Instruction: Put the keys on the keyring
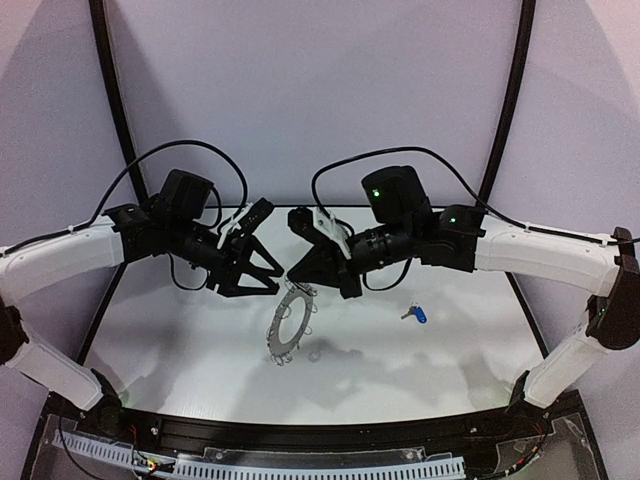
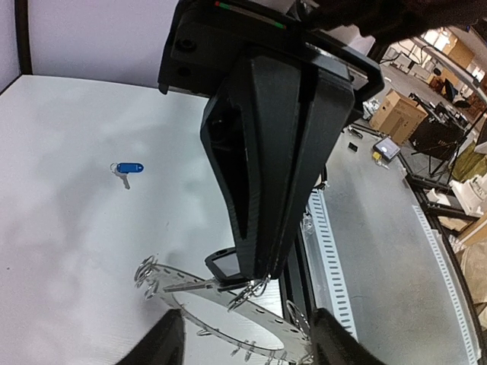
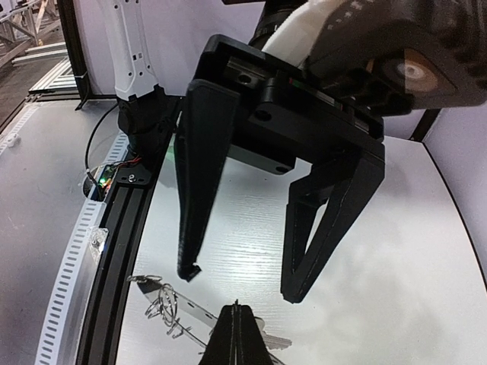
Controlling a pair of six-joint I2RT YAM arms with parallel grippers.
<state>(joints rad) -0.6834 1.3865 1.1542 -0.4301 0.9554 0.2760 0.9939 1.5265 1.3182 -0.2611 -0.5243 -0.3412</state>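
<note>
The keyring is tilted, its far edge lifted off the table. My right gripper is shut on that raised rim, where a wire clip and the black-tagged key meet; whether it also pinches the key I cannot tell. The key's blade lies along the ring. My left gripper faces it, open, with its fingers on either side of the ring's near part and touching nothing. The blue-tagged key lies alone on the table to the right.
The white table ends in a black rail and a slotted cable duct at the near edge. Both arms' cables loop above the wrists. The two grippers stand tip to tip over the table's middle.
</note>
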